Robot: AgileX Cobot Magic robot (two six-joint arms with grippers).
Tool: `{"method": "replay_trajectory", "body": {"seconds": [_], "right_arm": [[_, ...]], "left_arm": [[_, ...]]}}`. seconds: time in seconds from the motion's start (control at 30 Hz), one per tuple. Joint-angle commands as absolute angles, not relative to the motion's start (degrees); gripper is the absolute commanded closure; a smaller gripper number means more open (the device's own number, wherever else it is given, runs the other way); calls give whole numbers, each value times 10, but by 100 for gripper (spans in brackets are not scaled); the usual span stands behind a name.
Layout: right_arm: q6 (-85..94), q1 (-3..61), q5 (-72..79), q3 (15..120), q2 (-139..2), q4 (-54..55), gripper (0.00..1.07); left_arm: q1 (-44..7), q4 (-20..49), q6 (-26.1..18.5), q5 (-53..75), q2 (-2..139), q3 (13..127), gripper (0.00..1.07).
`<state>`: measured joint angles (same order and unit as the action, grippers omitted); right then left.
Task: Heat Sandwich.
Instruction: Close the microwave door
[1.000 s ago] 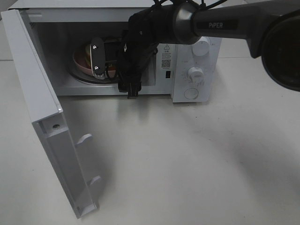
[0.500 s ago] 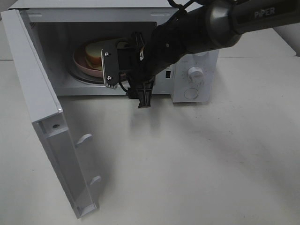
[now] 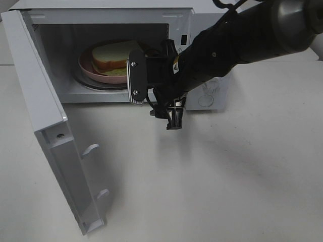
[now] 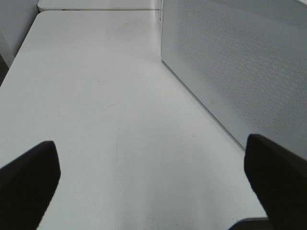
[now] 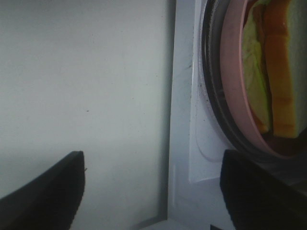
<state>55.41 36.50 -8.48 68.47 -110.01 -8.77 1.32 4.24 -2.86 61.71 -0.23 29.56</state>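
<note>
Pink plate (image 3: 94,71) sat inside the microwave (image 3: 101,14), and the sandwich (image 3: 115,54) lay on top of it. The door (image 3: 35,96) stood wide open. My right gripper (image 5: 153,191) hung just outside the opening, near the plate, with its jaws wide apart and nothing in them. My left gripper (image 4: 153,187) was over the white table (image 4: 96,96), next to a dotted panel (image 4: 240,62), jaws spread wide and holding nothing too

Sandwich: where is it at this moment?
In the exterior high view, upper left, the sandwich lies on the pink plate inside the microwave, whose door stands open on the left.
</note>
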Motion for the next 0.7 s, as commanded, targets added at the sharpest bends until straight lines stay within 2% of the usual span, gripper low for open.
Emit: {"method": "replay_trajectory", "body": {"seconds": [0.03,0.7], "right_arm": [[533,363,-83,666,-1077,-88,31],[362,363,-85,505,-900,-85,31]], "left_arm": [[13,45,-26,611,-13,295,6],[13,45,-26,611,-13,295,6]]}}
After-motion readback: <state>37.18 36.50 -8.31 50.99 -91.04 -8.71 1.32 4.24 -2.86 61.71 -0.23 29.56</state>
